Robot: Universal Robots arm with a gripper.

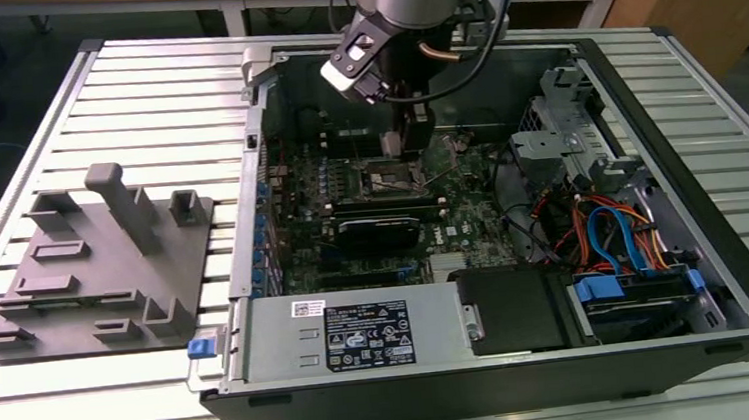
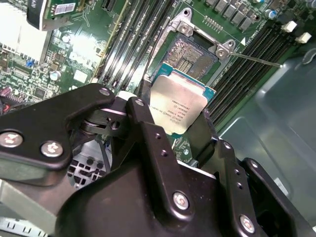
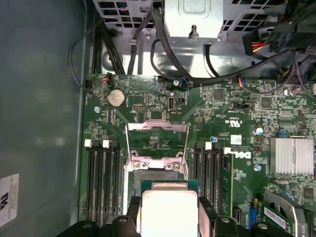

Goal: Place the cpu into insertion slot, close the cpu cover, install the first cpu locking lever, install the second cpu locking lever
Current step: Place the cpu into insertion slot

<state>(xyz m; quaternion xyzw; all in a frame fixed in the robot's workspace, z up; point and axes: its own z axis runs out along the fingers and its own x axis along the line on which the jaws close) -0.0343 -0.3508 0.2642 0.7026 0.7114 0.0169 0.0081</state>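
My gripper [image 2: 178,129] is shut on the cpu [image 2: 180,105], a flat square chip with a dull silver top and green edge, clamped between two black fingers [image 2: 148,129]. It hangs just above and beside the open insertion slot [image 2: 190,57], whose contact field is bare. In the first wrist view the cpu [image 3: 169,212] sits in front of the slot [image 3: 155,174]. The cpu cover [image 3: 157,126], a thin silvery frame, stands swung back behind it. A thin wire locking lever [image 2: 261,60] sticks out beside the slot. In the exterior view the gripper [image 1: 406,147] hovers over the motherboard's slot [image 1: 392,178].
The open computer case [image 1: 694,195] lies on a slatted metal table [image 1: 137,88]. Memory slots [image 3: 103,173] flank the slot on both sides. A heatsink [image 3: 291,155], cable bundles [image 1: 611,236], a drive bay [image 1: 517,309] and the power supply [image 1: 344,338] lie nearby. A grey fixture [image 1: 98,262] sits at the exterior view's left.
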